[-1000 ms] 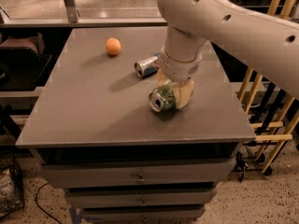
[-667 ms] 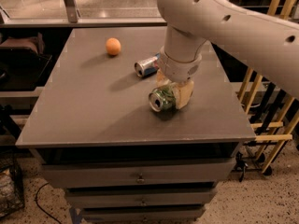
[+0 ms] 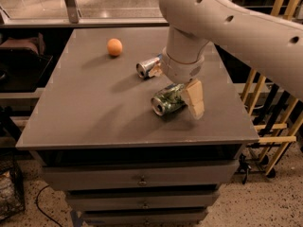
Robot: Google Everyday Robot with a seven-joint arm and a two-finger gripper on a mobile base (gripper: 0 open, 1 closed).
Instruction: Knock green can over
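The green can (image 3: pixel 166 100) lies on its side on the grey table (image 3: pixel 94 108), right of centre, with its silver top facing the front left. My gripper (image 3: pixel 187 97) hangs from the large white arm (image 3: pixel 222 18) directly over the can's rear end and touches it on its right side. The gripper's far side is visible to the left of the wrist.
A slimmer blue-and-silver can (image 3: pixel 148 67) lies on its side just behind the green can. An orange ball (image 3: pixel 114 47) sits at the back left. The table's right edge is close to the gripper, with wooden racks (image 3: pixel 265 103) beyond it. Drawers (image 3: pixel 142 178) are below.
The green can has stayed lying in the same place. The gripper's right side has opened out to the right beside the can.
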